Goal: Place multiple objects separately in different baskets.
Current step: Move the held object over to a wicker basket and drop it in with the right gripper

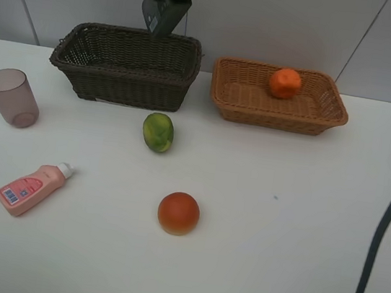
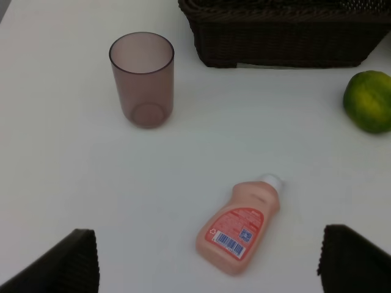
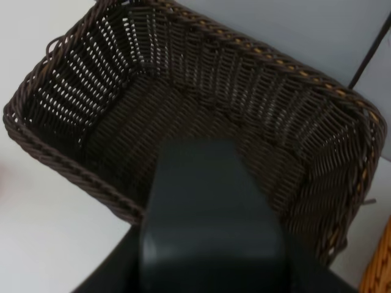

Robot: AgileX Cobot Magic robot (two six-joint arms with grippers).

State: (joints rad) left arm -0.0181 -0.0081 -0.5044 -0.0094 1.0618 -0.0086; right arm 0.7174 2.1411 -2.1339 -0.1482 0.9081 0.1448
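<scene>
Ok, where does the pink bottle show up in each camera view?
Exterior high: pink bottle lies on its side at the table's front left, nearer the camera than the cup.
Left wrist: it lies on the table, apart from the cup.
Right wrist: not in it; only the closed dark grey gripper over the dark brown basket.
Shared landmark: the dark brown basket, in all three.

White table (image 1: 274, 260), pale wall (image 1: 286, 21), dark cable (image 1: 378, 238)

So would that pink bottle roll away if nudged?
Probably not far: the pink bottle looks flattened and lies on its broad side, so it would likely slide. Its smooth plastic may be slippery to pinch.
</scene>
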